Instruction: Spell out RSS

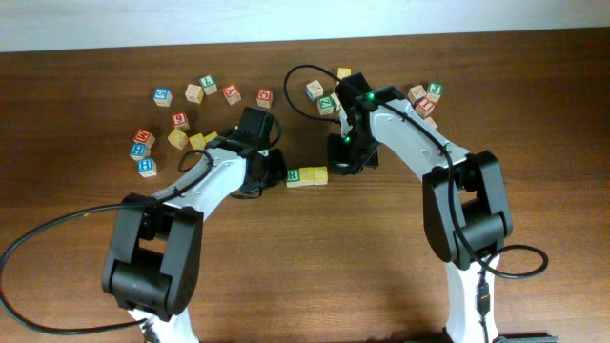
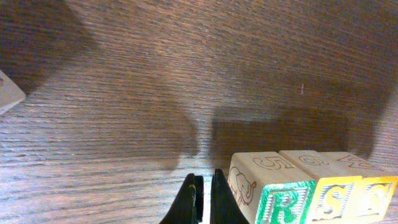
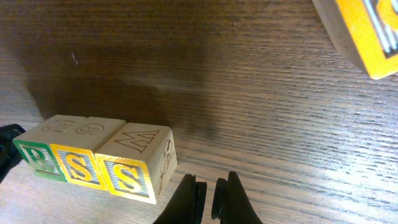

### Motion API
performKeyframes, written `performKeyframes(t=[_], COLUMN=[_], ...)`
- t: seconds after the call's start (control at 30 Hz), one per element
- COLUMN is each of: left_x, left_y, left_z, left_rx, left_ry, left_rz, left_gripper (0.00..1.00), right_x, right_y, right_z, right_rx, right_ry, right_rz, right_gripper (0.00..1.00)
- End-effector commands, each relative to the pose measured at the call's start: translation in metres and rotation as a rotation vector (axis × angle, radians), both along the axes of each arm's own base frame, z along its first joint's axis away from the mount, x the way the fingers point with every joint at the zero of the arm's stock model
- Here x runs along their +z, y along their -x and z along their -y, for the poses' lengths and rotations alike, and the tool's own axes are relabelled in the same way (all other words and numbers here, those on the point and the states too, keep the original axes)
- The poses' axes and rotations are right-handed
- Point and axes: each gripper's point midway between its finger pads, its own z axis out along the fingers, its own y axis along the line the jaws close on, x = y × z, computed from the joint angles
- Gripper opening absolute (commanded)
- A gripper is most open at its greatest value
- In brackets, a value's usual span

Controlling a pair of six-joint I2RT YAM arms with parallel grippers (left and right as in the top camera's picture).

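Observation:
Three cubes stand touching in a row on the wooden table. The pale cube with a green R [image 1: 294, 176] [image 2: 283, 202] [image 3: 34, 155] is at the left. Two yellow-faced S cubes follow it: the middle one [image 1: 307, 175] [image 2: 333, 196] [image 3: 78, 165] and the right one [image 1: 320, 174] [image 2: 376, 193] [image 3: 127, 174]. My left gripper [image 1: 272, 171] [image 2: 202, 193] is shut and empty, just left of the R cube. My right gripper [image 1: 341, 157] [image 3: 210, 190] is shut and empty, just right of the last S cube.
Several loose letter cubes lie at the back left [image 1: 180, 120] and back right [image 1: 425, 100] of the table. One yellow-faced cube [image 3: 367, 31] shows at the top right of the right wrist view. A pale cube corner [image 2: 7, 93] shows at the left edge of the left wrist view.

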Motion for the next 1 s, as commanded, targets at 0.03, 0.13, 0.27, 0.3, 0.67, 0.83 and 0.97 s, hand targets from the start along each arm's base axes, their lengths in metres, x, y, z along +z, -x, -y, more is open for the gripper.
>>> performKeyframes(t=[0.03,0.13,0.27,0.3,0.67,0.83,0.97], left_x=[-0.005,-0.005,-0.005,-0.005,-0.004,-0.005,-0.005], left_y=[0.006,0.006,0.006,0.006,0.003,0.002,0.001], left_z=[0.007,0.007,0.007,0.007,0.008,0.01,0.011], left_rx=[-0.036,-0.036,-0.036,-0.036,-0.036,-0.043,-0.044], left_ry=[0.031,0.03,0.03,0.03,0.034,0.038,0.04], left_rz=[-0.023,-0.024,-0.025,-0.024,-0.011,-0.008,-0.003], left_gripper=[0.0,0.0,0.0,0.0,0.0,0.0,0.0], right_x=[-0.011,-0.015,-0.026,-0.029,-0.027,-0.027,-0.027], right_y=[0.006,0.008,0.013,0.015,0.012,0.012,0.013], right_z=[-0.006,-0.01,-0.009,-0.009,-0.024,-0.024,-0.024], right_rx=[0.002,0.011,0.004,0.005,0.011,0.012,0.012], right_ry=[0.001,0.0,0.0,-0.004,-0.092,-0.093,-0.092], right_rz=[-0.029,-0.021,-0.031,-0.034,-0.025,-0.026,-0.029], right_gripper=[0.04,0.04,0.04,0.04,0.04,0.04,0.04])
